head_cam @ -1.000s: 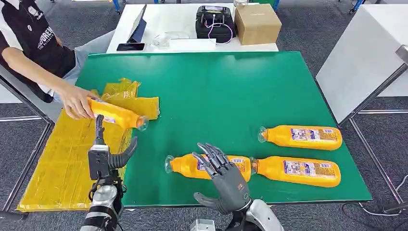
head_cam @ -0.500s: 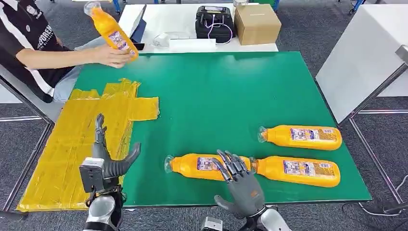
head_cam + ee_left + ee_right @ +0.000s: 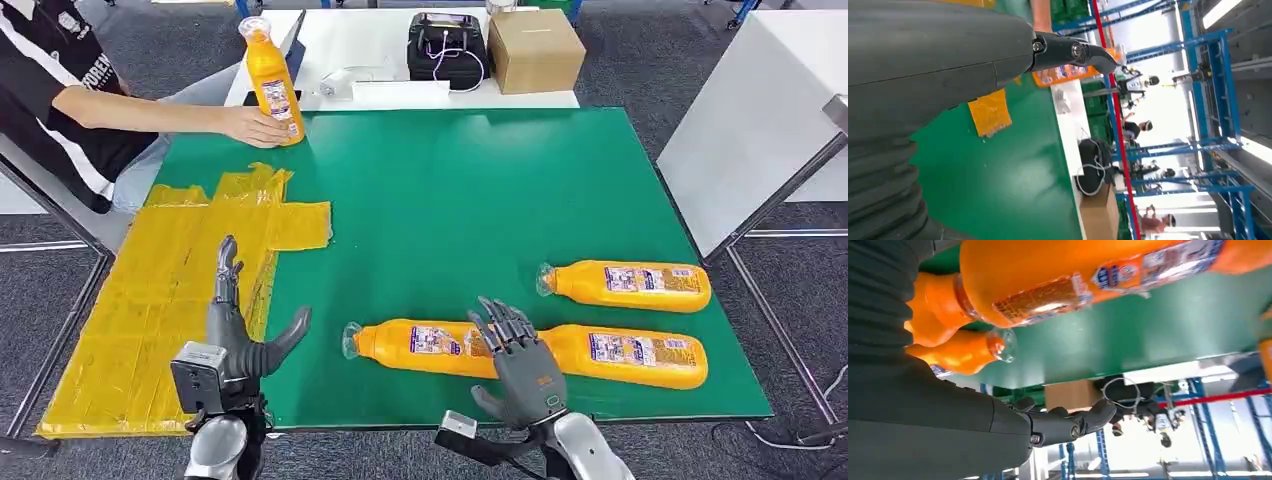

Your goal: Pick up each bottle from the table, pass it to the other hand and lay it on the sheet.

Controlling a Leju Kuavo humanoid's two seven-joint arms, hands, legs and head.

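Three orange bottles lie on their sides on the green tabletop (image 3: 480, 190), caps pointing toward the robot's left. The near-left bottle (image 3: 420, 346) sits along the front edge, and the near-right bottle (image 3: 625, 356) lies just beside it, cap against its base. The far bottle (image 3: 625, 285) rests a little behind them, apart. The right hand (image 3: 520, 365) hovers over the spot where the two near bottles meet, fingers (image 3: 500, 322) spread apart and holding nothing; whether they touch the plastic, I cannot tell. From the right wrist view the bottles loom large and a finger (image 3: 1073, 424) sticks out free. The left hand (image 3: 238, 335) is up at the front-left of the tabletop, over the edge of the yellow sheet (image 3: 150, 310), fingers apart, thumb jutting toward the green, empty. The sheet covers the left end of the tabletop, crumpled at its far corner. At the far-left corner, a person's hand (image 3: 252, 126) grips a fourth bottle (image 3: 270, 82), standing upright. Behind the tabletop, a white table carries a cardboard box (image 3: 533, 48) and a black case (image 3: 447, 45).
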